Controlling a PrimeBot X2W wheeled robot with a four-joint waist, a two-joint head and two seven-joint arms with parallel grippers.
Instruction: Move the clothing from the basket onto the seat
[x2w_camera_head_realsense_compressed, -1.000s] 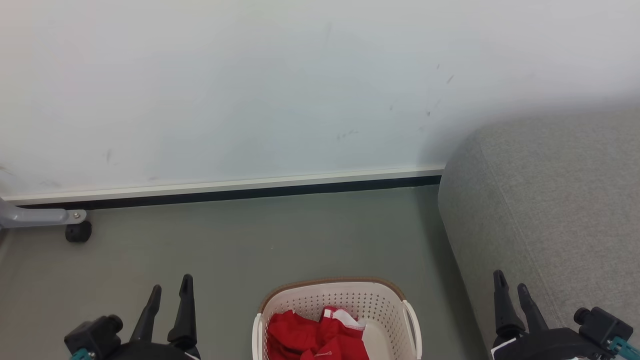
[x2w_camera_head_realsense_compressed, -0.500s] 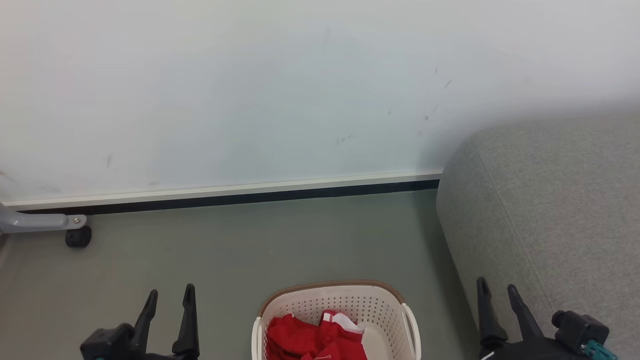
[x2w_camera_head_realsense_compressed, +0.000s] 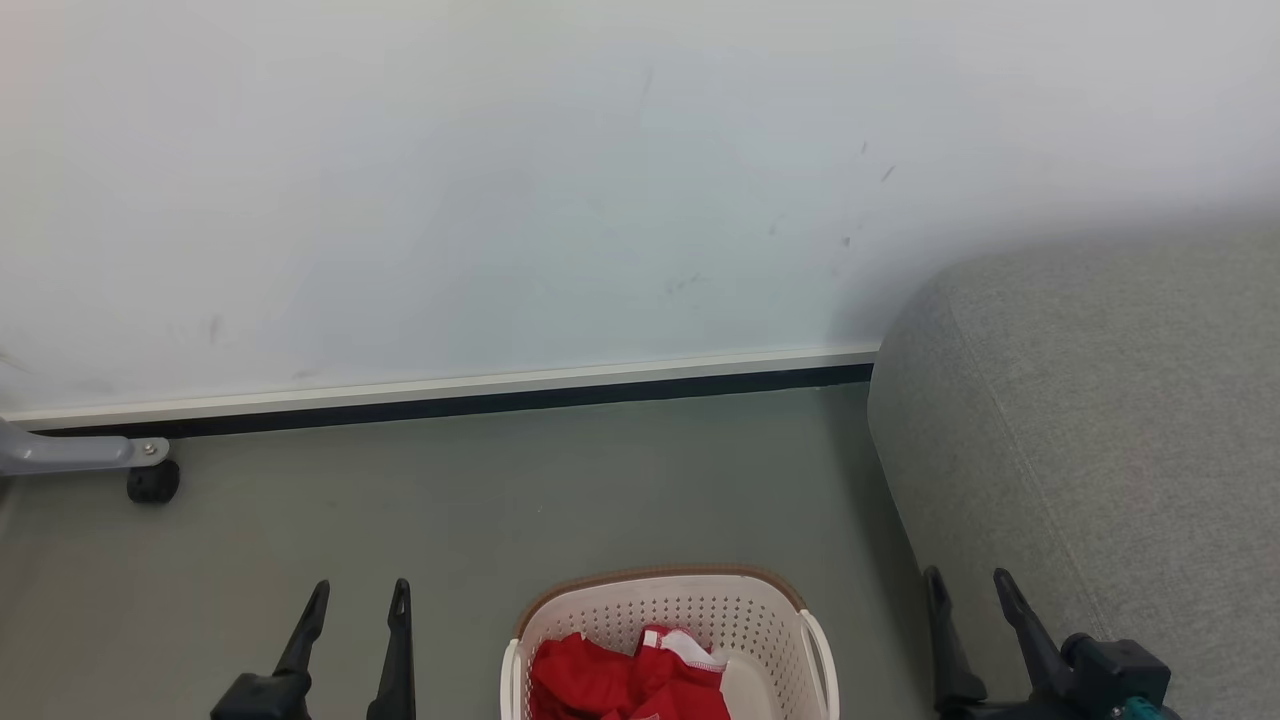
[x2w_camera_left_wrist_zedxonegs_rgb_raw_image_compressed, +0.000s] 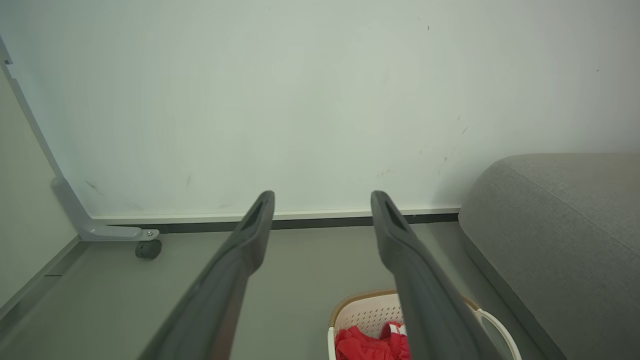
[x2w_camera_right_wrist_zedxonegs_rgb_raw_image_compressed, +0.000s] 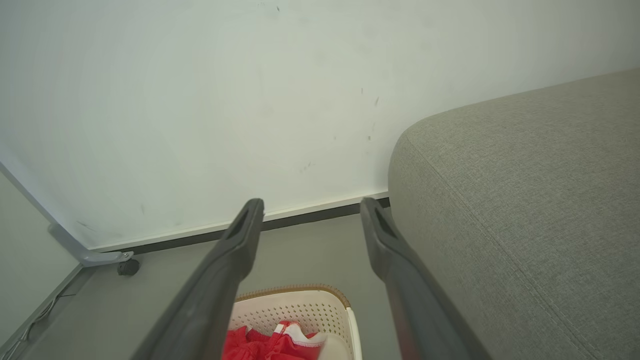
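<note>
I see the basket (x2w_camera_head_realsense_compressed: 668, 608) on the floor (x2w_camera_head_realsense_compressed: 560, 480), low centre in head view. The clothing (x2w_camera_head_realsense_compressed: 610, 680) is bunched inside, red with white trim, toward its left. Seat (x2w_camera_head_realsense_compressed: 1100, 420) stands just right of it, by the wall (x2w_camera_head_realsense_compressed: 500, 200). My left gripper (x2w_camera_head_realsense_compressed: 360, 590) hangs spread and empty left of the basket. My right gripper (x2w_camera_head_realsense_compressed: 966, 578) is spread and empty before the seat's side. Grey leg (x2w_camera_head_realsense_compressed: 70, 453) with caster (x2w_camera_head_realsense_compressed: 153, 482) sits far left.

Perforated plastic basket (x2w_camera_head_realsense_compressed: 760, 620); soft cloth clothing (x2w_camera_head_realsense_compressed: 600, 680); rough woven-fabric seat (x2w_camera_head_realsense_compressed: 1100, 420).
</note>
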